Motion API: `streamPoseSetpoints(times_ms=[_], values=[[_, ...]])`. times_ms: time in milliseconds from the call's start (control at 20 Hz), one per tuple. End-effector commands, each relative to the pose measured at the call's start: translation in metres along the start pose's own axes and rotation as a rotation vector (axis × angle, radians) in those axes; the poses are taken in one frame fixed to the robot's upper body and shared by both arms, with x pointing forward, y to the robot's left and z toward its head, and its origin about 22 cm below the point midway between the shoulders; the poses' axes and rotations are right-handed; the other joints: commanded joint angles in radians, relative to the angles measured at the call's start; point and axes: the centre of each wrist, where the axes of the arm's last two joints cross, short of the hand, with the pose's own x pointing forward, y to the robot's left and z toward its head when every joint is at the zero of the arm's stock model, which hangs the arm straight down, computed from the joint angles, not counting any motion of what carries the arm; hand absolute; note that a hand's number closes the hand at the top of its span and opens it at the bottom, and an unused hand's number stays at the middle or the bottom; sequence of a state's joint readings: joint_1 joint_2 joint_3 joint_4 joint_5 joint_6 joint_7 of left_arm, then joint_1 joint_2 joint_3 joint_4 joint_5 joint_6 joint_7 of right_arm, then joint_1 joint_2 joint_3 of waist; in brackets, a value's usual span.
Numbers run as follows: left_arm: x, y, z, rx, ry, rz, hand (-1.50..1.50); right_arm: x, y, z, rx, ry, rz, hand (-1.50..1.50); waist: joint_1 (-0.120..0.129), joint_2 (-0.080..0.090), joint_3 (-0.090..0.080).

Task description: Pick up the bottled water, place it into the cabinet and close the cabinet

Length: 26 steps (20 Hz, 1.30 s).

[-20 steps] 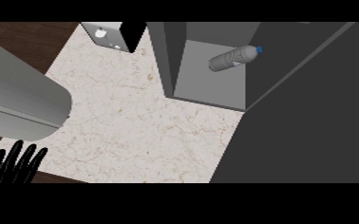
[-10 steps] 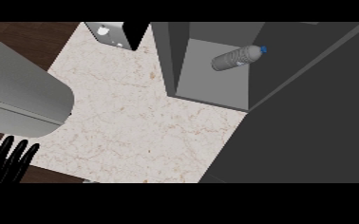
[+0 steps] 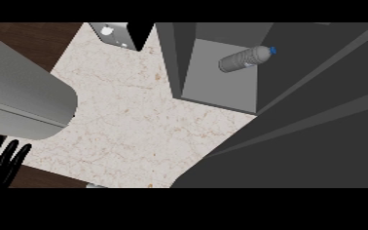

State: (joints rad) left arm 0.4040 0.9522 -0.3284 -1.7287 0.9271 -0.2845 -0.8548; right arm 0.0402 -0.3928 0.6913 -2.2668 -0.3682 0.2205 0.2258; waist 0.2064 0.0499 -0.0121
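cabinet (image 3: 215, 88) | holds bottled water (image 3: 243, 60) | lying on side

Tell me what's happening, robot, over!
Left hand open, resting at lower left edge. Right hand out of sight. Bottle lying on its side inside the cabinet. Cabinet open, nothing seen in the way.

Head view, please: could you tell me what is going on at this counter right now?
The bottled water lies on its side inside the cabinet, with no hand on it. The left hand rests at the lower left edge of the counter, fingers straight. The right hand is out of view. A large dark panel, probably the cabinet's door, fills the lower right, and the cabinet is not yet closed.
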Motion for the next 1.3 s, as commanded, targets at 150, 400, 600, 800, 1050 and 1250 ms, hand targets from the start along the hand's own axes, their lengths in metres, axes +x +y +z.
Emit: streamPoseSetpoints(times_ms=[150, 400, 600, 800, 1050, 1250], values=[[0.002, 0.005, 0.008, 0.020, -0.004, 0.017, -1.50, -0.016, -0.055, -0.045, -0.254, 0.007, -0.089, 1.50, -0.025, -0.014, 0.004], [0.009, 0.015, 0.010, 0.033, 0.014, 0.008, -1.50, -0.019, -0.109, -0.082, -0.447, 0.024, -0.037, 1.50, -0.058, -0.020, 0.008], [0.007, 0.015, 0.021, 0.053, 0.013, 0.027, -1.50, -0.008, -0.145, -0.124, -0.529, 0.052, -0.022, 1.50, -0.062, -0.026, 0.009], [0.009, 0.010, 0.023, 0.050, 0.027, 0.041, -1.50, -0.014, -0.177, -0.148, -0.563, 0.105, 0.022, 1.50, -0.078, -0.028, 0.012], [0.016, 0.020, 0.009, 0.051, -0.008, 0.034, -1.50, -0.010, -0.193, -0.156, -0.583, 0.097, 0.009, 1.50, -0.101, -0.022, 0.012], [0.007, 0.017, 0.011, 0.044, -0.027, 0.031, -1.50, -0.018, -0.188, -0.168, -0.559, 0.093, 0.038, 1.50, -0.110, -0.026, 0.011]])
